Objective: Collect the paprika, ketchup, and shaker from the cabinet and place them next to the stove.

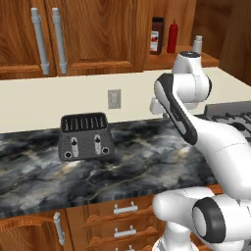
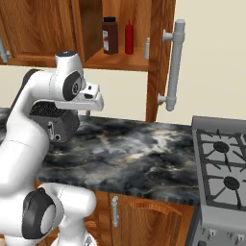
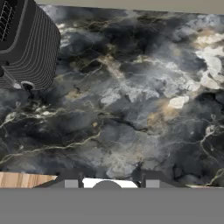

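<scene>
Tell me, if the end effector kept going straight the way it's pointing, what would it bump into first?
Most likely the dark marbled counter. The hand view looks straight onto bare stone beyond the end effector. The black toaster sits off to one side, so it would probably be missed.

Dark marbled bench (image 1: 147, 162), carrying a black toaster (image 1: 85, 136) near its back wall. Open cabinet (image 2: 122, 60) above, its shelf bearing paprika (image 2: 110, 35), ketchup (image 2: 129, 37) just beside, shaker (image 1: 197, 44) apart.
</scene>
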Available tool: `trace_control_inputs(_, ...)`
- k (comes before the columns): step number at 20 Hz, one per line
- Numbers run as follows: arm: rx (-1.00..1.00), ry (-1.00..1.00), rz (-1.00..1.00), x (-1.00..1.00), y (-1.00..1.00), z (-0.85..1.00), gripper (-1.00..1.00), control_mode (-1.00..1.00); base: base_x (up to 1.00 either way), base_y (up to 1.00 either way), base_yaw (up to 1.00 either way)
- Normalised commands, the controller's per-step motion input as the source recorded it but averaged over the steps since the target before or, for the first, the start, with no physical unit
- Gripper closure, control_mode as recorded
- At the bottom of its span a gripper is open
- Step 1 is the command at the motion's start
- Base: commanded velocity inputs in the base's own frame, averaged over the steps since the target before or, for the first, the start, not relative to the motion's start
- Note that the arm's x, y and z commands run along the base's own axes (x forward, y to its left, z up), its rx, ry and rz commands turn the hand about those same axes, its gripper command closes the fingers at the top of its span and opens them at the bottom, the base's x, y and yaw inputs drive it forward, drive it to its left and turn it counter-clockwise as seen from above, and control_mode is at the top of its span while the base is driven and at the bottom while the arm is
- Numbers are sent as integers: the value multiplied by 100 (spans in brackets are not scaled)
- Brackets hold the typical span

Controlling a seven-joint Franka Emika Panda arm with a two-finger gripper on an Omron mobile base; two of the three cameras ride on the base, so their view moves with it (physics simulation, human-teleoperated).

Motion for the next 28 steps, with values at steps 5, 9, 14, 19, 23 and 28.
trace_control_inputs(5,0,-19,-5,-43,-25,2,-100,-100,0,0,0)
trace_control_inputs(9,0,-31,-16,-54,-55,39,-100,-100,0,0,0)
trace_control_inputs(14,0,-32,-12,-17,-23,63,-100,-100,0,0,0)
trace_control_inputs(19,-2,-36,-9,-5,-6,73,-100,-100,0,0,0)
trace_control_inputs(23,0,-25,-8,0,0,67,-100,-100,0,0,0)
trace_control_inputs(28,0,-18,-1,0,-2,61,-100,-100,0,0,0)
